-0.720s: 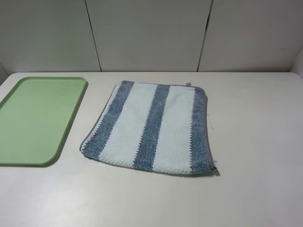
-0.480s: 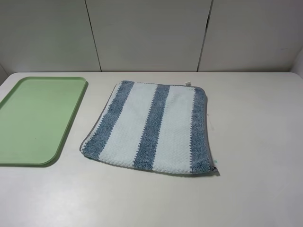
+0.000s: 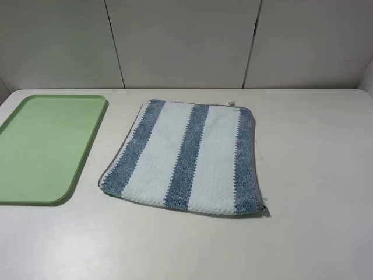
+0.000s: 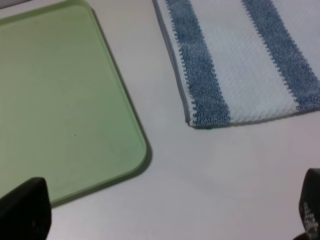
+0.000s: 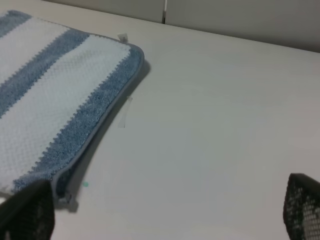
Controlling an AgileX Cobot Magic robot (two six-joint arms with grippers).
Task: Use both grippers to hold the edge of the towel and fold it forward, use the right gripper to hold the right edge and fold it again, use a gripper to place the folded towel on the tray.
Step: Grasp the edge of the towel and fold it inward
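Evenly spread, the towel (image 3: 185,158) shows blue-and-white stripes

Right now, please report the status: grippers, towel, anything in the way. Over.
Left gripper open, right gripper open, both holding nothing. Towel flat on table, untouched. Tray beside it, nothing between them.

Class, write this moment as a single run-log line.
towel: flat on table, beside tray, not touching | tray: bare | left gripper: open, holding nothing | right gripper: open, holding nothing
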